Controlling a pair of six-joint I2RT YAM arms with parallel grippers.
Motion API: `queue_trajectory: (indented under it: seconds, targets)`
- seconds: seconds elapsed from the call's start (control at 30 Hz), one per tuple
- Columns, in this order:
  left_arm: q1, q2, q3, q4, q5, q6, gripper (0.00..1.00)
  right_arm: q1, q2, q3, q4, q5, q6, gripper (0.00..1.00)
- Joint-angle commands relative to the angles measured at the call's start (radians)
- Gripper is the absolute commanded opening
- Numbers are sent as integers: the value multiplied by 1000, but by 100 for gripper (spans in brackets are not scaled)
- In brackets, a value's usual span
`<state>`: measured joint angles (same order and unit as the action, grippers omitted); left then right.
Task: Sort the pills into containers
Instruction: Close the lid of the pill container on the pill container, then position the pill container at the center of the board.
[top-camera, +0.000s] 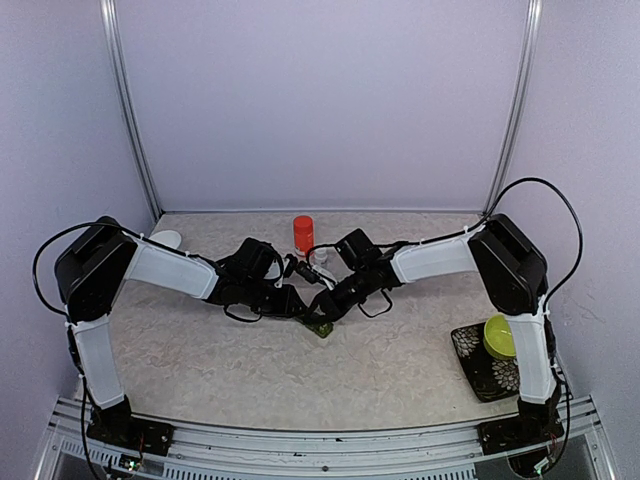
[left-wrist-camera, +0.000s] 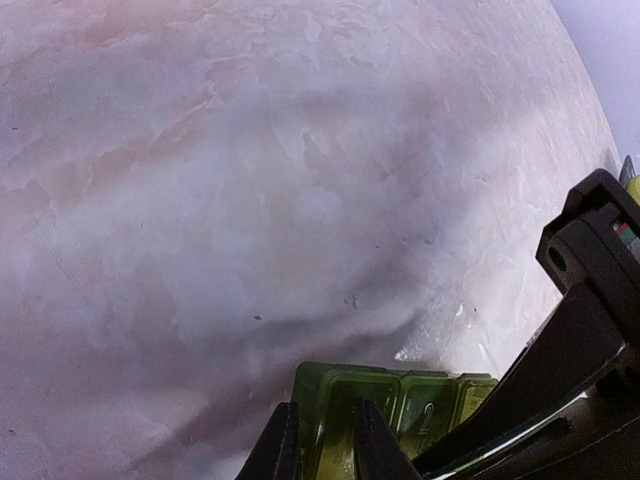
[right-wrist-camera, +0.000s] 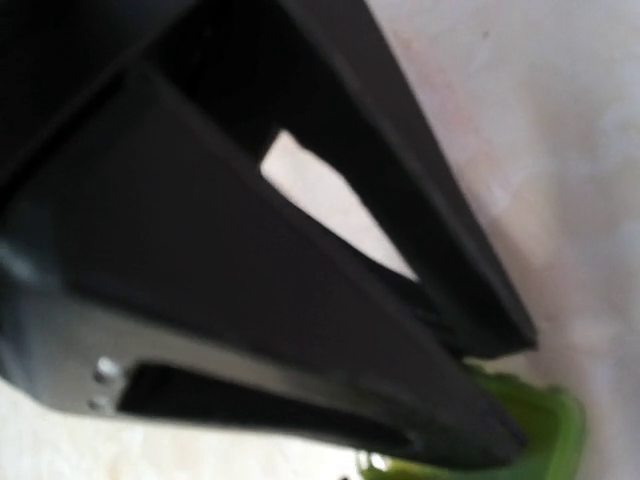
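The containers are one dark green pill box (top-camera: 322, 328) of three compartments in a row, lying mid-table where both arms meet. In the left wrist view the pill box (left-wrist-camera: 430, 400) sits at the bottom edge. My left gripper (left-wrist-camera: 325, 410) is shut on the box's left end wall, one finger outside it and one over the first compartment. My right gripper (right-wrist-camera: 510, 400) is blurred and fills its view, its fingers slightly apart at the green box (right-wrist-camera: 545, 430). From above, my left gripper (top-camera: 300, 305) and right gripper (top-camera: 335, 305) flank the box. No pills show.
A red-orange bottle (top-camera: 303, 235) stands behind the grippers, with a small white object (top-camera: 320, 255) beside it. A white bowl (top-camera: 166, 240) sits at the back left. A lime-green bowl (top-camera: 498, 335) rests on a dark patterned tray (top-camera: 480, 370) at the front right.
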<state>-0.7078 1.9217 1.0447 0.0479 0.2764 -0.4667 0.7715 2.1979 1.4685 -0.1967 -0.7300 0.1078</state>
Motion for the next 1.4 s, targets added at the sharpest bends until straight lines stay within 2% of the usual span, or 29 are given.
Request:
queue_trajectory:
  seconds: [0.0, 0.17, 0.4, 0.63, 0.73, 0.83, 0.93, 1.23, 1.37]
  targets:
    - [-4, 25, -19, -84, -44, 3, 20, 25, 49, -26, -150, 179, -59, 11]
    - [-5, 26, -17, -86, -46, 2, 20, 24, 28, -64, -131, 209, -57, 8]
    - [-5, 25, -5, -90, -50, 1, 20, 11, -42, -40, -99, 126, -53, 10]
    - [-5, 9, 25, -103, -55, -1, 25, -8, -147, -45, -35, 3, 4, 33]
    - [-4, -18, 33, -107, -62, -2, 33, -24, -182, -82, -17, 16, 29, 41]
    - [-1, -52, 31, -111, -74, -5, 44, -31, -231, -142, 13, 56, 30, 56]
    - [6, -85, 25, -114, -85, -5, 53, -32, -256, -185, 11, 124, 10, 67]
    - [19, -142, -8, -92, -80, -13, 69, -31, -302, -308, 70, 179, 10, 77]
    - [34, -128, -25, -72, -75, -17, 72, -11, -325, -356, 93, 235, -9, 84]
